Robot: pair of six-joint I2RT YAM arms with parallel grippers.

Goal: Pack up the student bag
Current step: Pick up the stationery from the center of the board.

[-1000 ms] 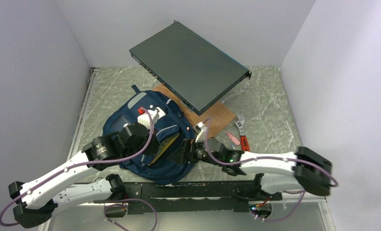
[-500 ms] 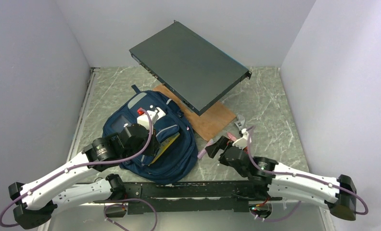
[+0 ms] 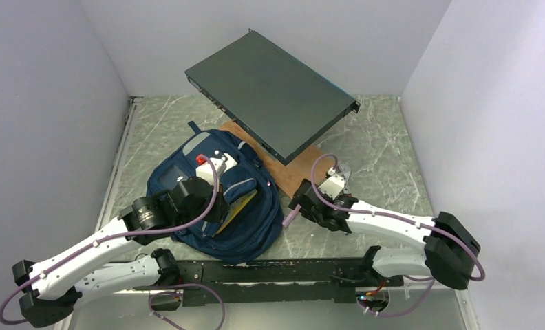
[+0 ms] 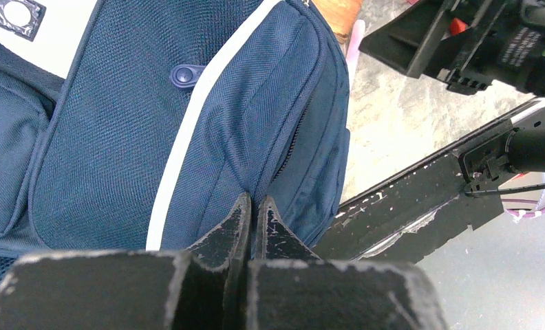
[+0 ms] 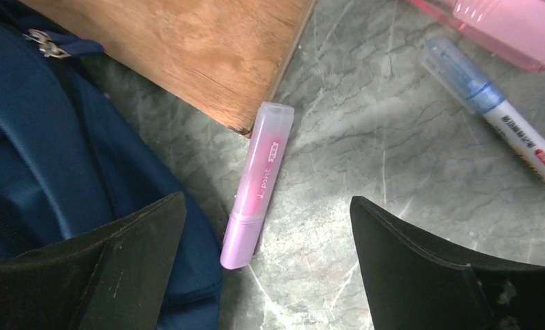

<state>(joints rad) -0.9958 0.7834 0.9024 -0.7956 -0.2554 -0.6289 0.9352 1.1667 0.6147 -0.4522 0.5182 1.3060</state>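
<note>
I read student bag (image 3: 259,220) long axis near-to-far, handle far-left; left gripper (image 4: 251,206) jaws closed, maybe on seam; right gripper (image 5: 268,206) jaws wide over pink highlighter (image 5: 257,184) by board (image 5: 180,48).

The navy student bag (image 3: 256,220), light-grey striped, lies front-up on the marble table (image 3: 387,144).

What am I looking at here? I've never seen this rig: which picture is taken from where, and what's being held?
Two white robot arms, each ending in a two-finger gripper. The overhead picture looks down from behind them; the other two come from cameras on each wrist. On the marble table are the student bag, a wooden board under a dark flat box, a pink marker and a blue-capped pen. The left gripper is shut, apparently pinching the bag's fabric. The right gripper is open, empty, over the pink marker.
</note>
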